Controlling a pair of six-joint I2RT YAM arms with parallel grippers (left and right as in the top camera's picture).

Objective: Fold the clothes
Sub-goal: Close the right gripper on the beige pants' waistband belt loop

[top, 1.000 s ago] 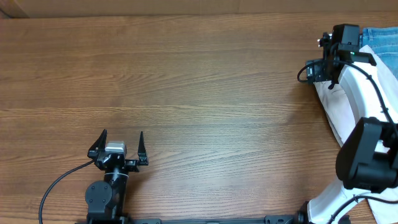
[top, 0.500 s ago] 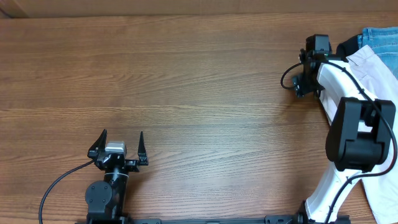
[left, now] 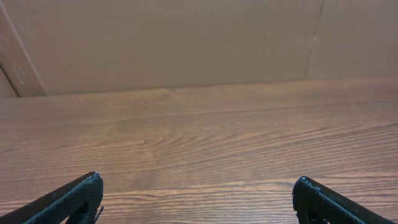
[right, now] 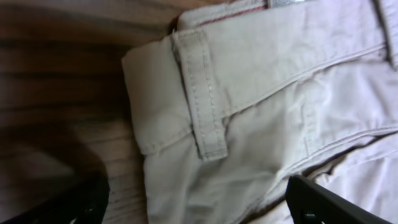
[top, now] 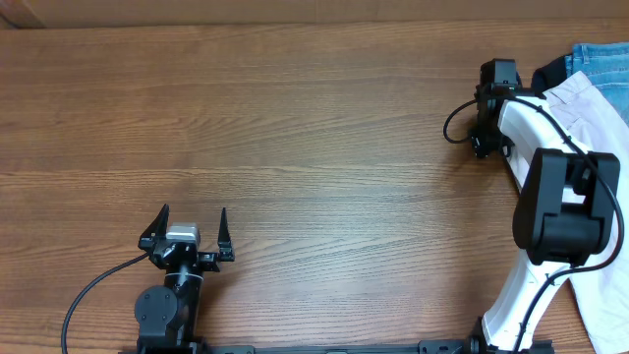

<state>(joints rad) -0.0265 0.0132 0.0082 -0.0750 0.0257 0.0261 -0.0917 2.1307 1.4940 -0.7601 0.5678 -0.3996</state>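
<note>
The beige shorts [top: 588,103] lie at the table's right edge, partly under my right arm. In the right wrist view their waistband and a belt loop [right: 202,106] fill the frame. My right gripper [top: 484,128] is open at the shorts' left edge; its fingers [right: 199,205] straddle the cloth close above it, holding nothing. My left gripper [top: 187,228] is open and empty near the front left of the table, far from the shorts; its two fingertips [left: 199,199] show over bare wood.
Blue denim jeans [top: 600,54] and a black garment [top: 550,71] lie at the back right, beside the shorts. A cardboard wall [left: 186,37] stands along the table's far edge.
My right gripper has moved down at the shorts' left edge, and has nearly stopped there. The left arm has not moved.
</note>
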